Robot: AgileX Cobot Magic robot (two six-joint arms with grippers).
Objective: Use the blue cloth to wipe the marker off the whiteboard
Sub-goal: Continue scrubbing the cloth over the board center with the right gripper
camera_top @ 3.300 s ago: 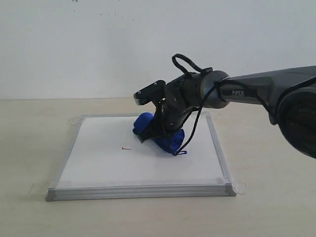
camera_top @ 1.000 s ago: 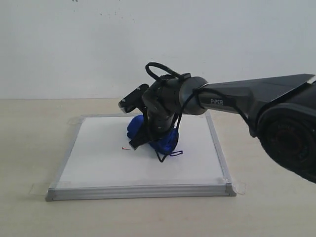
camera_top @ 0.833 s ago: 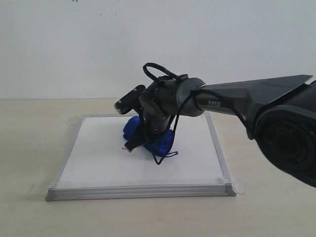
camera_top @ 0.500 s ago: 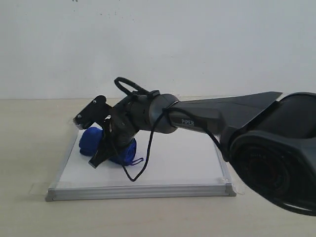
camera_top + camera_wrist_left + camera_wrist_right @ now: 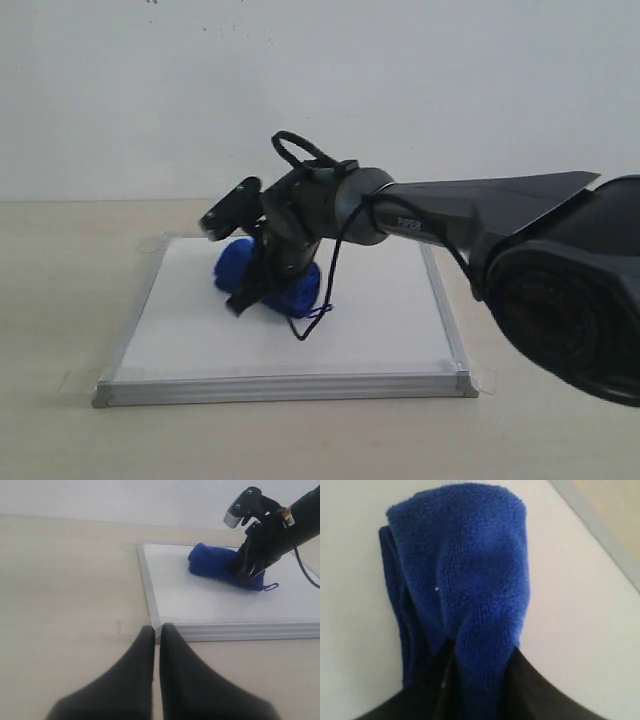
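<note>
The whiteboard (image 5: 370,320) lies flat on the table, a square white panel in a silver frame; its surface (image 5: 200,600) also shows in the left wrist view. My right gripper (image 5: 262,290) is shut on the blue cloth (image 5: 290,293) and presses it onto the board's left-centre area. Close up, the blue cloth (image 5: 470,580) bulges out between the dark fingers (image 5: 530,690). Its string loop (image 5: 312,322) trails on the board. No red marker line shows anywhere on the board. My left gripper (image 5: 156,630) hovers shut and empty over the table near the board's corner.
The beige table (image 5: 60,290) surrounds the board on all sides. Clear tape tabs (image 5: 484,380) hold the board's corners down. A white wall (image 5: 300,90) stands behind. The right arm (image 5: 480,205) stretches over the board's right half.
The right gripper swept the cloth leftward over the small red mark to the board's left edge, then came back toward the centre. The mark no longer shows.
</note>
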